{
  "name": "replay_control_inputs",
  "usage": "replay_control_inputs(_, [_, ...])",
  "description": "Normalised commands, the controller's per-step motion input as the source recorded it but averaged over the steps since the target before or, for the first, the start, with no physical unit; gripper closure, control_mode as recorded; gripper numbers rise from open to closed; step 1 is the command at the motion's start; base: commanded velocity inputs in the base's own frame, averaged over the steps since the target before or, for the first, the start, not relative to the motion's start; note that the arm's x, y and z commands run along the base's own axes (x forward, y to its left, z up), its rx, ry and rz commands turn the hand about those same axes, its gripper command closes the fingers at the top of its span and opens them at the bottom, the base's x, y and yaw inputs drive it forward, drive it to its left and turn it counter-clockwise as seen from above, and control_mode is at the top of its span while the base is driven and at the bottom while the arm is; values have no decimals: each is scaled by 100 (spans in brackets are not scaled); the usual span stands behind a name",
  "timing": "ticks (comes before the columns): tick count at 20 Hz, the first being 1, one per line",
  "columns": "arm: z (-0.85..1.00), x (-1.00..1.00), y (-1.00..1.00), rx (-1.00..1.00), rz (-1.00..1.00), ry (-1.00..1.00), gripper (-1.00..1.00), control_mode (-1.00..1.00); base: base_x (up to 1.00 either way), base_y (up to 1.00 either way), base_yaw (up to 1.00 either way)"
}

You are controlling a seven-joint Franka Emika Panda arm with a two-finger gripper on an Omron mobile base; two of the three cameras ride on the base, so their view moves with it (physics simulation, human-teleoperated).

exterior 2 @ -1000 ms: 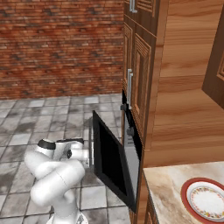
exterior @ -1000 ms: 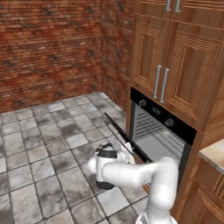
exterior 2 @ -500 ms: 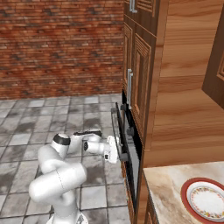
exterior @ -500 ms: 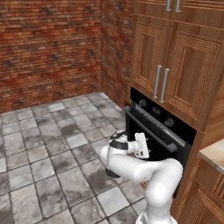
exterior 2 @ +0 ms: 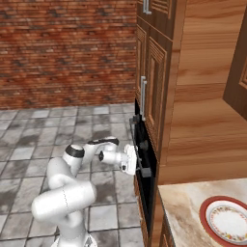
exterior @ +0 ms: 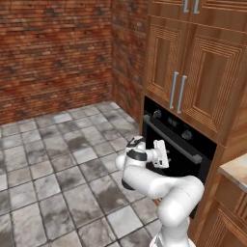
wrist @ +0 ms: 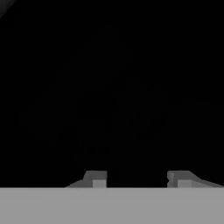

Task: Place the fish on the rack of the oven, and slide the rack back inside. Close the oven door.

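Black oven door (exterior: 181, 147) stands shut against the oven (exterior 2: 144, 169); closing appears complete. Gripper (exterior: 164, 153) presses flat on the door, fingers partly apart, holding nothing. Fish and rack are hidden, presumably inside.

Arm stretched forward – gripper (wrist: 138, 177) fingers apart, empty.

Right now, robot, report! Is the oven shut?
Gripper pressed against the oven door, holding nothing, jaws partway apart. Oven door up and flush with the oven, looks shut. Nothing in the way.
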Motion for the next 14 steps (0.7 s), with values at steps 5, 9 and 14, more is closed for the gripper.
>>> replay_control_inputs(5, [-22, 29, -98, 4, 0, -1, -100, -100, 0, 0, 0])
replay_control_inputs(9, [-7, 0, -48, 6, 3, -1, -100, -100, 0, 0, 0])
replay_control_inputs(14, [0, 0, -15, 0, 0, 0, -100, -100, 0, 0, 0])
